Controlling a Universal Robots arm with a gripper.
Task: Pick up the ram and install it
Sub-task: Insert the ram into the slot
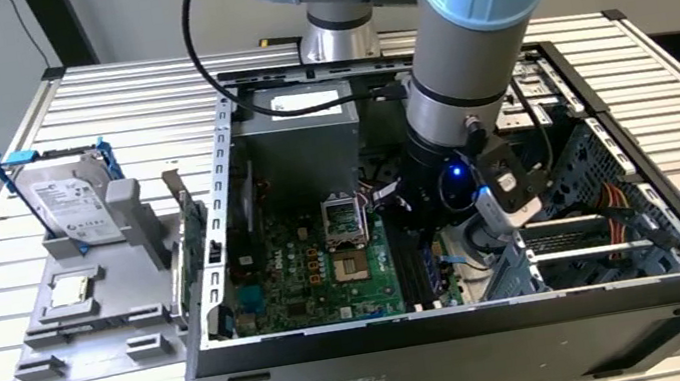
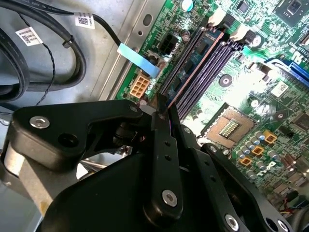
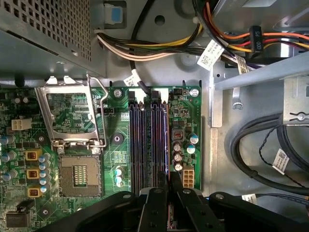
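Observation:
The ram (image 2: 193, 67) is a thin green stick seen nearly edge-on, lined up along the black memory slots (image 3: 149, 140) of the motherboard (image 1: 312, 275) inside the open computer case. My gripper (image 2: 161, 108) is shut on its middle, with the black fingers (image 2: 164, 145) pinching the board. In the first wrist view the ram (image 3: 167, 150) shows as a thin line at the slot nearest the board's edge, with my gripper (image 3: 169, 181) over it. The exterior view has my gripper (image 1: 432, 237) low in the case. Whether the ram is seated I cannot tell.
An empty processor socket (image 3: 79, 174) with its raised metal frame lies beside the slots. Black cables (image 3: 260, 145) and wire bundles (image 3: 159, 48) crowd the case floor. Outside the case, a grey fixture (image 1: 102, 307) holds a hard drive (image 1: 72, 205), a silver chip (image 1: 72, 288) and a green card (image 1: 193, 228).

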